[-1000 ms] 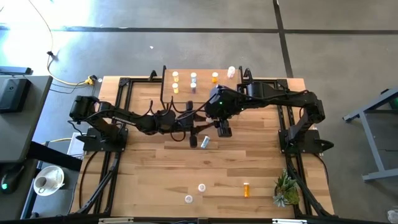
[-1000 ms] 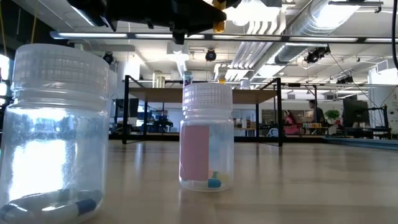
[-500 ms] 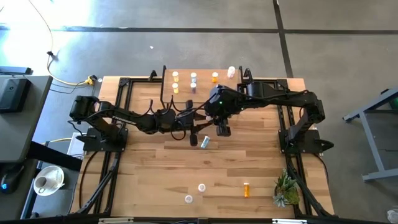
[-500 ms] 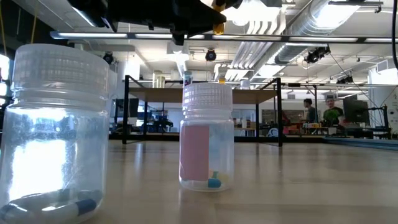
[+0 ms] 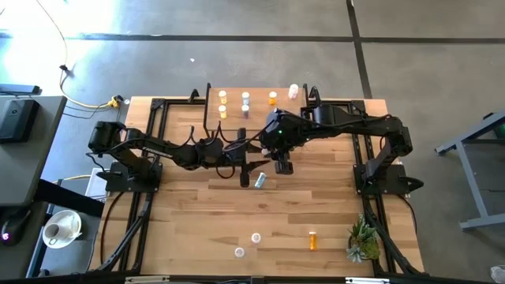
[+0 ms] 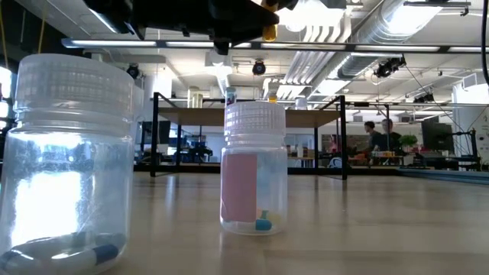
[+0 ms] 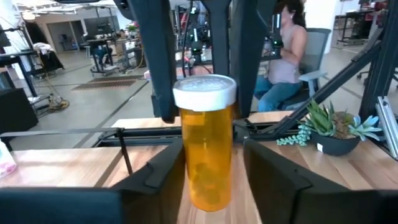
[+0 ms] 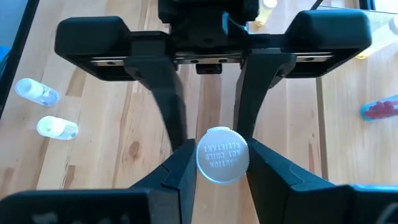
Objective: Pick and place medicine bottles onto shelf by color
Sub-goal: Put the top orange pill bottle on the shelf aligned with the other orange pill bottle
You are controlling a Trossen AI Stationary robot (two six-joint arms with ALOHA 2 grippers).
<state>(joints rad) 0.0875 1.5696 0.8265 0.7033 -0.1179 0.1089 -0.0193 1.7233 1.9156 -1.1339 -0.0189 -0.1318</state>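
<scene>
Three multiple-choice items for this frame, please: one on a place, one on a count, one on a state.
1. Where is the orange plastic pill bottle with the white cap?
A. lying on the shelf
B. upright between the two grippers
C. beside the potted plant

2. How many clear bottles stand close in the low view?
A. one
B. four
C. two

3. The right gripper is:
A. shut on the orange bottle's cap
B. wide open and empty
C. out of view

Answers:
1 B: it stands upright between the left gripper's parted fingers, with the right gripper at its cap.
2 C: two are visible.
3 A: both fingers press the cap's sides.
</scene>
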